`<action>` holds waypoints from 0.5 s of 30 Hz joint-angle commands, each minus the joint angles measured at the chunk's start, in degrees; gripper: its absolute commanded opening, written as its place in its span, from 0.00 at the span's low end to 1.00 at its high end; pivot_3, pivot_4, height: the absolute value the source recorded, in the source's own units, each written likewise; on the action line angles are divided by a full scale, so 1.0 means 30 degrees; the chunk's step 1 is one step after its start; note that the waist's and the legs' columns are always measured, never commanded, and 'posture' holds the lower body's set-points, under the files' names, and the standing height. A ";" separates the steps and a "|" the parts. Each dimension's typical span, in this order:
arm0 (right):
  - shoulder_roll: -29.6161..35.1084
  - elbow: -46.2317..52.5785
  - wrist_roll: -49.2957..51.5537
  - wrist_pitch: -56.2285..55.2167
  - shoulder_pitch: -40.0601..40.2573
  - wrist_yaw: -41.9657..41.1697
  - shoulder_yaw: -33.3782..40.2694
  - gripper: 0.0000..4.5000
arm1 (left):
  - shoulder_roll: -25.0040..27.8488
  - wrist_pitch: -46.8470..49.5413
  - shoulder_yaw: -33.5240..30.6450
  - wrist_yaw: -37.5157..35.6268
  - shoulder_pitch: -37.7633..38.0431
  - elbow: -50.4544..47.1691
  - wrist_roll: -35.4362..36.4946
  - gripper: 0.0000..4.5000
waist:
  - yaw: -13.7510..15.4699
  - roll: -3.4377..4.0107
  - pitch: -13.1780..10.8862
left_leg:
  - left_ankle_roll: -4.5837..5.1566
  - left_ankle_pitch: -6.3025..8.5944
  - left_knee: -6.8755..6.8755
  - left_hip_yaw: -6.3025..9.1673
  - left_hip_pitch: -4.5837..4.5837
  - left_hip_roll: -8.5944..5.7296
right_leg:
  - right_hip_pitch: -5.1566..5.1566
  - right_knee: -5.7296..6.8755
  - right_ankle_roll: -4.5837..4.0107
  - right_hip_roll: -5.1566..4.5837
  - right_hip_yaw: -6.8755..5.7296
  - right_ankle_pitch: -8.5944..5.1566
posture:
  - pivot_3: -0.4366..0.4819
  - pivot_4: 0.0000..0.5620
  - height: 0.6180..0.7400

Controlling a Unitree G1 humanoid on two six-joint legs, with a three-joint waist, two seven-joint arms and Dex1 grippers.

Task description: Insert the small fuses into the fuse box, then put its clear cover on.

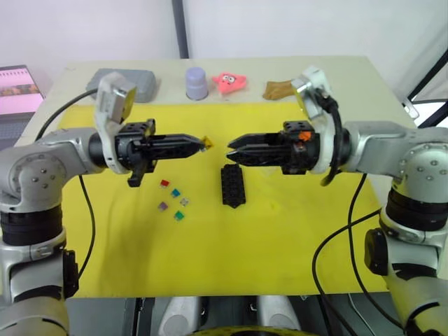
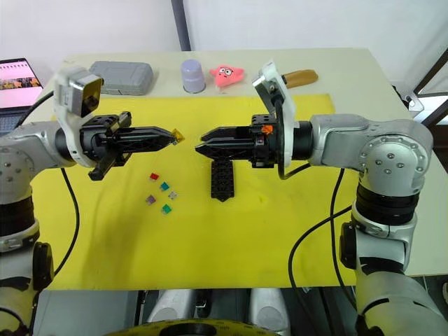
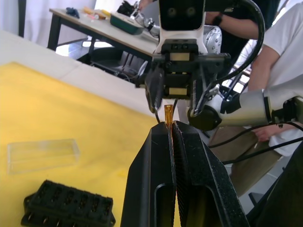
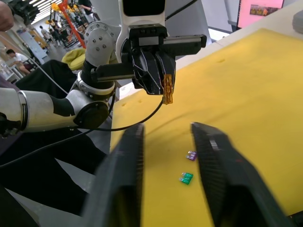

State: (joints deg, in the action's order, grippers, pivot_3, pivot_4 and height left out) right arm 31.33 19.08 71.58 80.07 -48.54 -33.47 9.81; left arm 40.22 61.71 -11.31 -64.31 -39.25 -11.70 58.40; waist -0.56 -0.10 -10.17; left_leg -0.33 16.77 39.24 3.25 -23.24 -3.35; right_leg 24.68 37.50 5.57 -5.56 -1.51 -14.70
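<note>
Two grippers are facing each other above the yellow mat [image 1: 280,245]: the right gripper [image 1: 231,150] spread open, empty; the left gripper [image 1: 203,143] pinching a tan fuse [image 1: 207,142]. The fuse box [image 1: 233,185] is lying mid-mat, five small fuses [image 1: 174,199] toward the mat's left edge.

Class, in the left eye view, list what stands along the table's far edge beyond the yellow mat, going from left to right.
Grey case → lilac cup → pink star toy → brown object, partly behind the right arm.

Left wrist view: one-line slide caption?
Left gripper pinches an amber fuse above the fuse box, facing the open right gripper.
</note>
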 commanded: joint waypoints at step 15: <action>-0.0282 -0.0995 0.3523 -0.0814 -0.1235 0.2898 -0.0446 0.37 | -0.0174 -0.0760 0.0607 -0.0362 -0.0500 -0.0180 0.0434 0.00 | -0.0066 0.0000 0.0000 | 0.0012 0.0005 -0.0002 -0.0004 -0.0001 0.0001 | 0.0001 -0.0002 0.0001 0.0007 -0.0001 0.0000 | 0.48 0.27 0.92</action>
State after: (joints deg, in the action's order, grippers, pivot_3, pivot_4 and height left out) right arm 30.81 15.54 80.27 79.09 -50.52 -25.31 8.05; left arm 39.77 60.21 -9.64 -64.82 -40.61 -10.92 58.29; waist -0.76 -0.10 -10.17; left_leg -0.30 16.79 39.23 3.24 -23.24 -3.35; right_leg 24.68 37.50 5.57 -5.53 -1.51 -14.70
